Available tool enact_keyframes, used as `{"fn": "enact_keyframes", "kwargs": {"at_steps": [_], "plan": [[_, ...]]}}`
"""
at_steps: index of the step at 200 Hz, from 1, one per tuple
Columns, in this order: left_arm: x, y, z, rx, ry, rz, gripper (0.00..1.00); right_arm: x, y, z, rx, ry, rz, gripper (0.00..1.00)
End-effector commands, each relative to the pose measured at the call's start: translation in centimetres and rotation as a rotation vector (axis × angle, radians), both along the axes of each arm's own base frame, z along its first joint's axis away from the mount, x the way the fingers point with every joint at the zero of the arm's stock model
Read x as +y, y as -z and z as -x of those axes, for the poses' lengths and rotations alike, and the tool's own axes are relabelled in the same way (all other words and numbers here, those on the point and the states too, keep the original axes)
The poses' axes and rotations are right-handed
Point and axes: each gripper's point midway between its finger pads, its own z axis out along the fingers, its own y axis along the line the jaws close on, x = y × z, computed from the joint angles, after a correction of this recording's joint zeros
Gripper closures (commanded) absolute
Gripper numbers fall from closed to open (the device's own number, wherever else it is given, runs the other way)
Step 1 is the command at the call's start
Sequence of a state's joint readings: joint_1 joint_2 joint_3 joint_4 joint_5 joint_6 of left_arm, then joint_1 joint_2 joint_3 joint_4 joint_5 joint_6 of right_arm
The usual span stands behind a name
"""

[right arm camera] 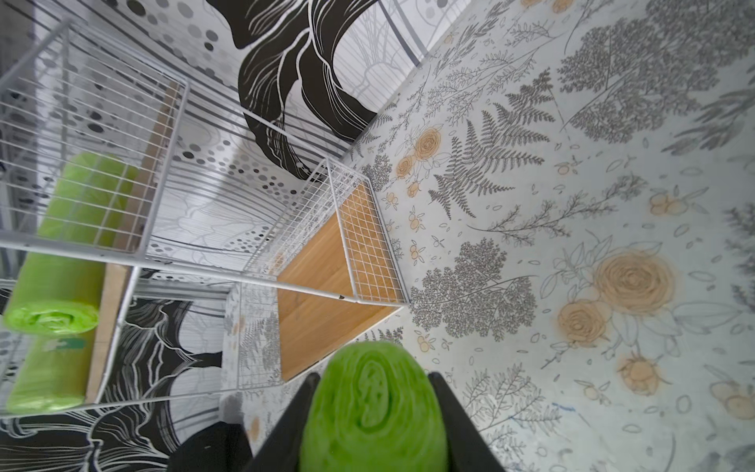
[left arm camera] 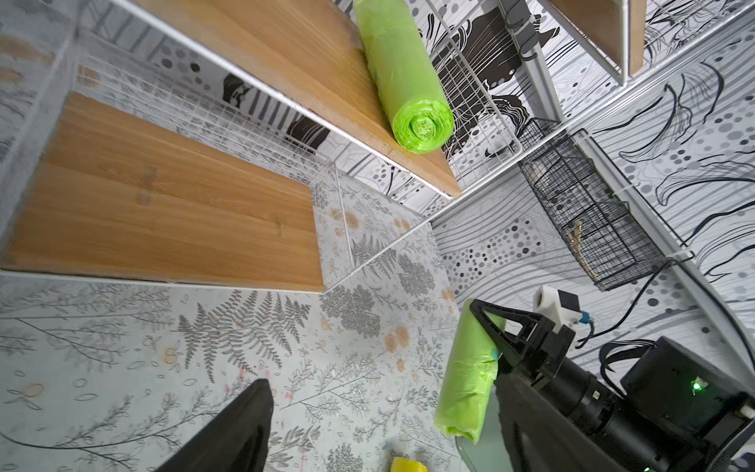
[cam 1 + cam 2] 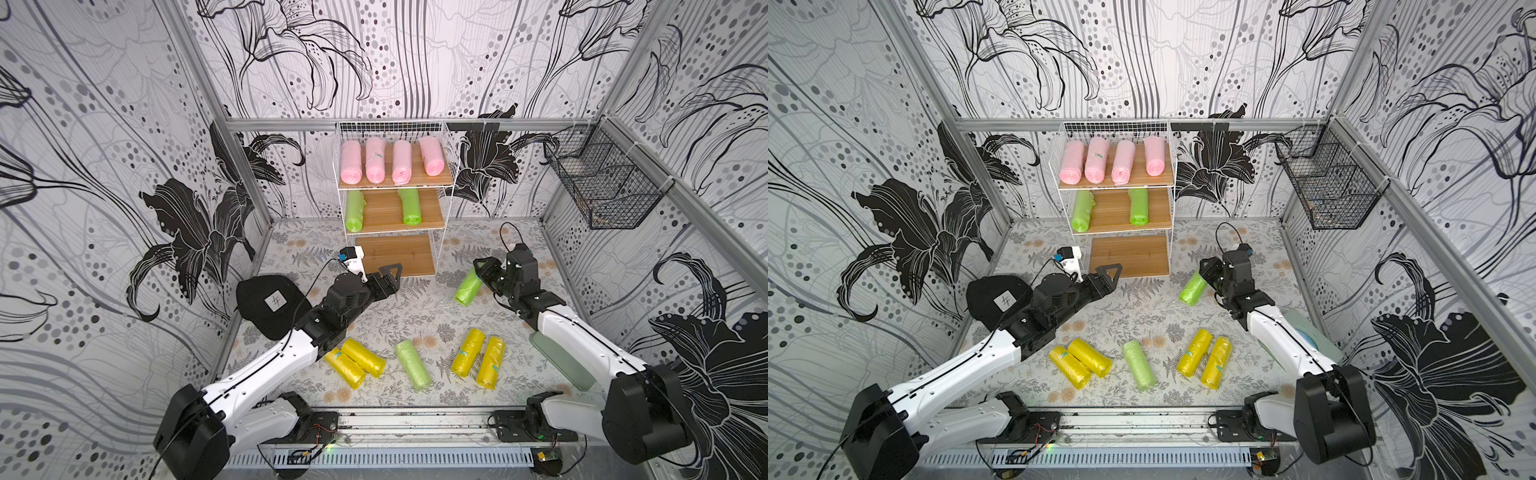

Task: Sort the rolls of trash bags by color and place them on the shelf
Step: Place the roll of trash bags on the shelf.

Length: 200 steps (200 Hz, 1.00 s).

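— What did your right claw (image 1: 374,380) have?
— It was shut tight on a green roll (image 3: 466,289), low over the bench (image 3: 415,307), near the shelf (image 3: 449,158).
— Why that one?
— I think it belonged with the two green rolls (image 3: 354,210) on the middle board (image 3: 382,205).
— And your left claw (image 3: 390,276)?
— Wide open, holding nothing, by the bottom board (image 3: 395,253).
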State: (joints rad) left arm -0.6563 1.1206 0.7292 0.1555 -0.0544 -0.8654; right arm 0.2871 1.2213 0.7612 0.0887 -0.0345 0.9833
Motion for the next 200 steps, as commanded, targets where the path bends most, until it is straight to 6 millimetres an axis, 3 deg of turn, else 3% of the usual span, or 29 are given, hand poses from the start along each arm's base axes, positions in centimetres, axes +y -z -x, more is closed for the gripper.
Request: {"fn": "enact_keyframes", "kwargs": {"at_steps": [1,47,88,154,200], "plan": [[-1.8,-2.0,0.1,-0.037,0.053,0.192,0.11,1.2,-4.5,0.2,-0.140,0.051,-0.157,0.61],[-6.1,-2.0,0.1,0.002,0.188,0.355,0.11,4.2,-5.8,0.9,-0.193,0.083,-0.278,0.60],[-9.3,-1.9,0.3,0.030,0.278,0.417,0.10,5.3,-7.1,0.6,-0.227,0.111,-0.356,0.58],[-12.1,-1.3,0.5,0.044,0.305,0.524,0.11,6.1,-7.1,0.2,-0.232,0.152,-0.448,0.59],[-11.9,-0.8,0.2,0.027,0.258,0.542,0.18,6.4,-7.1,0.0,-0.227,0.157,-0.489,0.59]]}}
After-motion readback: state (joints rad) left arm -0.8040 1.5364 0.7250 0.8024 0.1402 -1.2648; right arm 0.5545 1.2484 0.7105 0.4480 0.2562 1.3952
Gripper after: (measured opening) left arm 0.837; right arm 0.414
